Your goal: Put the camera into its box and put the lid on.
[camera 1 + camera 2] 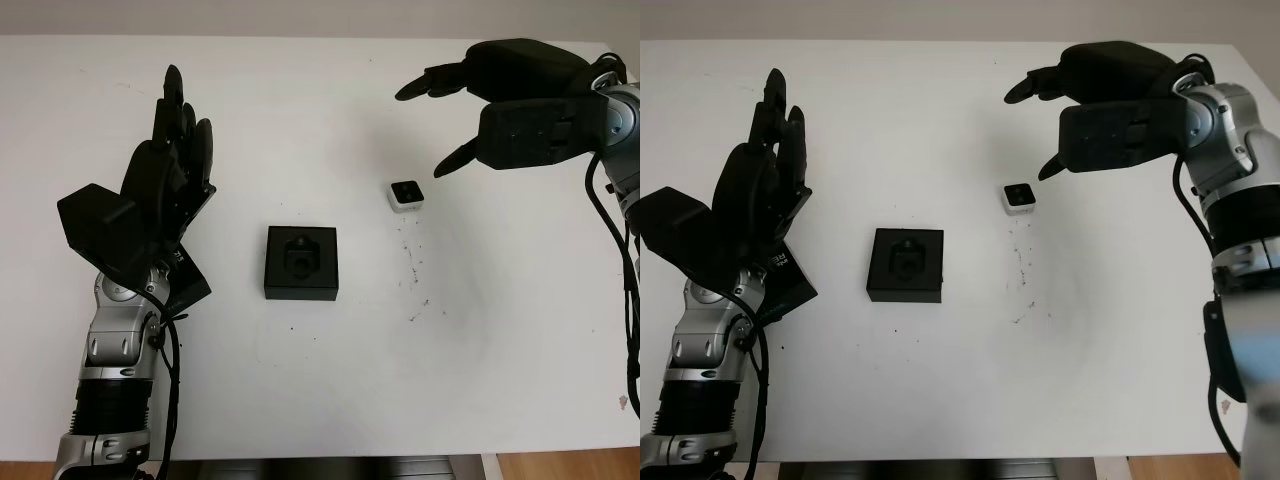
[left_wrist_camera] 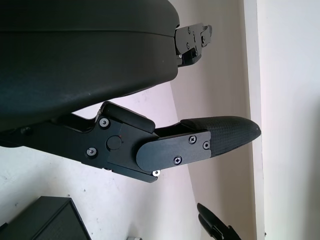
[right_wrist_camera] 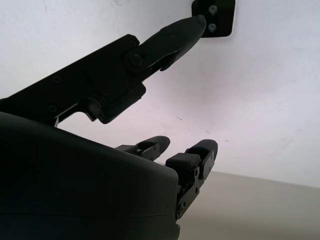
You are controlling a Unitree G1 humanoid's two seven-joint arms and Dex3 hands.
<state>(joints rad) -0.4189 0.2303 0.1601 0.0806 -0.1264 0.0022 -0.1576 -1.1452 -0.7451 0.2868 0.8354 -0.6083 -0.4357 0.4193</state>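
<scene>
1. White tabletop (image 1: 330,380) is stretching across the whole scene before us, and we are seeing small dark specks (image 1: 415,262) scattered right of its centre.
2. We are looking at a black box (image 1: 302,262) sitting lidless near the middle of the table, with a moulded hollow showing in its insert.
3. We are seeing the camera (image 1: 405,195), a small white cube with a dark front face, lying on the table up and to the right of the box, clearly apart from it.
4. Our right hand (image 1: 500,110) is hovering open above the table, up and to the right of the camera, gripping nothing; in the right wrist view one fingertip (image 3: 187,27) is lining up with the camera (image 3: 214,17).
5. Our left hand (image 1: 165,170) is standing raised at the left side of the table, open and gripping nothing, well apart from the box.
</scene>
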